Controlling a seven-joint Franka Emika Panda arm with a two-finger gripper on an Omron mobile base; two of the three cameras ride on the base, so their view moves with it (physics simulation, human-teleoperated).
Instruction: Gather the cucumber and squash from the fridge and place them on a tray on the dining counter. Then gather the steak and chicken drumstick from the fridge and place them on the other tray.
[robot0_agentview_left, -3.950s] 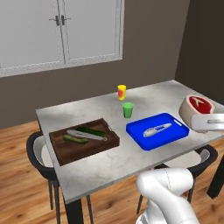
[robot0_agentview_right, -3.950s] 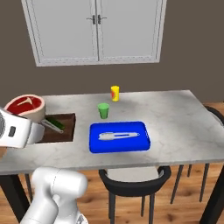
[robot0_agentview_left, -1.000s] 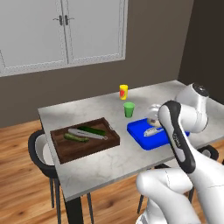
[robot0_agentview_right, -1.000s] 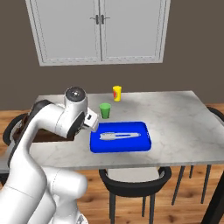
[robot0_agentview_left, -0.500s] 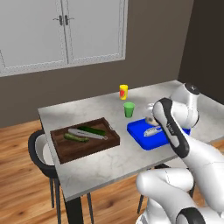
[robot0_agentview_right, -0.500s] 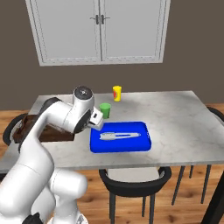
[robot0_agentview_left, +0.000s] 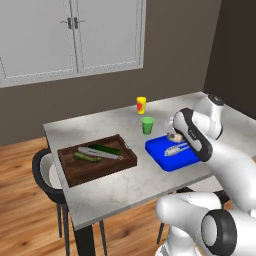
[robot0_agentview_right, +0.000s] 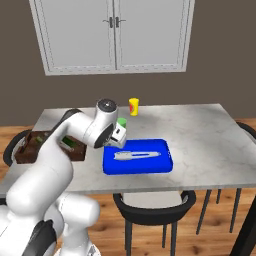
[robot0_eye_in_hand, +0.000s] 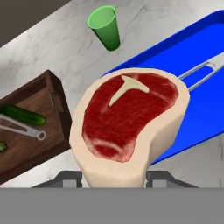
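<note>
Gripper (robot0_eye_in_hand: 113, 177) closed partway on the steak (robot0_eye_in_hand: 130, 122), holding it in the air over the near-left corner of the blue tray (robot0_agentview_right: 160, 162) on the dining counter (robot0_agentview_right: 200, 125); judged best to carry it further in over the tray's bare part, clear of the silver utensil (robot0_agentview_right: 136, 154), lower until it nearly rests, then let go. Count: two trays, the blue one and the brown wooden tray (robot0_agentview_left: 75, 172) with a cucumber (robot0_agentview_left: 104, 148), one green cup (robot0_agentview_left: 147, 124), one yellow container (robot0_agentview_left: 141, 104), one steak.
</note>
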